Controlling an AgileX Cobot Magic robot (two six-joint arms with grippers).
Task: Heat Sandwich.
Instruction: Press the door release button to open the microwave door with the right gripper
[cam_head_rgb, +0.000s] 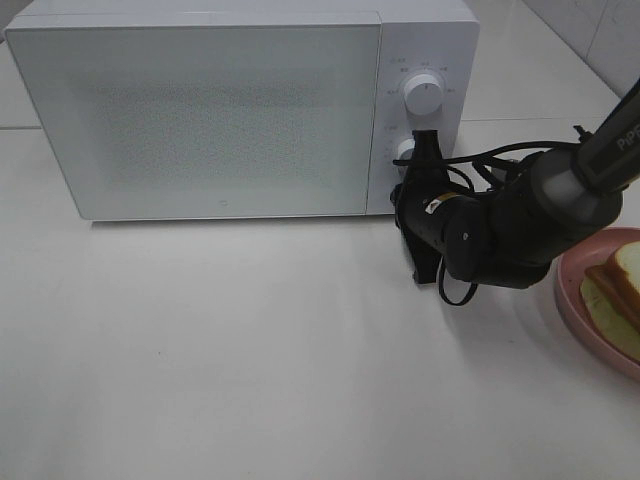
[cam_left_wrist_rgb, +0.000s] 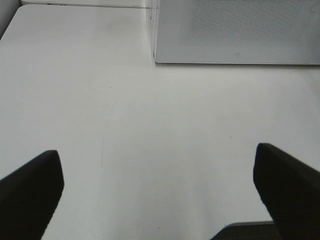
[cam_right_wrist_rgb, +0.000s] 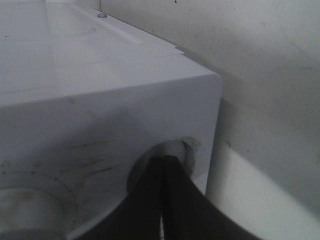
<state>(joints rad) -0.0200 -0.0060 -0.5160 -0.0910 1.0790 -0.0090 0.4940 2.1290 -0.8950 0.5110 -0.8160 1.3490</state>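
Right claw (cam_head_rgb: 424, 148), high view: sits at centre-right of frame, tips against the lower knob (cam_head_rgb: 404, 150) of the microwave (cam_head_rgb: 200, 110); jaw state isn't readable from this angle. Surface is a plain white table (cam_head_rgb: 250, 360) filling the lower frame. A strip of pale tiled wall (cam_head_rgb: 600, 35) shows in the upper right corner. Count: one microwave across the top with its door closed, two knobs stacked on its right panel (upper knob (cam_head_rgb: 424, 95) fully visible), one black arm coming in from the right edge, one pink plate (cam_head_rgb: 572, 300) and one sandwich (cam_head_rgb: 625, 290). The sandwich lies on the plate at the right edge, lower-middle, and both are cut off by the frame. It is apart from the claw, with the arm's bulk between them.

Left wrist view: left claw (cam_left_wrist_rgb: 157, 165) has its jaws wide apart and nothing between them. Two dark fingers (cam_left_wrist_rgb: 30, 195) show, with bare white table (cam_left_wrist_rgb: 125, 110) under them. One microwave (cam_left_wrist_rgb: 235, 30) corner lies ahead, well apart from the fingers.

Right wrist view: the right claw (cam_right_wrist_rgb: 165, 167) has its two fingers (cam_right_wrist_rgb: 150, 200) pressed together with no gap. The tips are at the round lower knob (cam_right_wrist_rgb: 177, 150) in the microwave (cam_right_wrist_rgb: 100, 100) front. The upper knob (cam_right_wrist_rgb: 30, 210) is blurred and just beside it. Beyond the microwave's edge there is a pale, speckled surface; can't tell whether it is table or wall.
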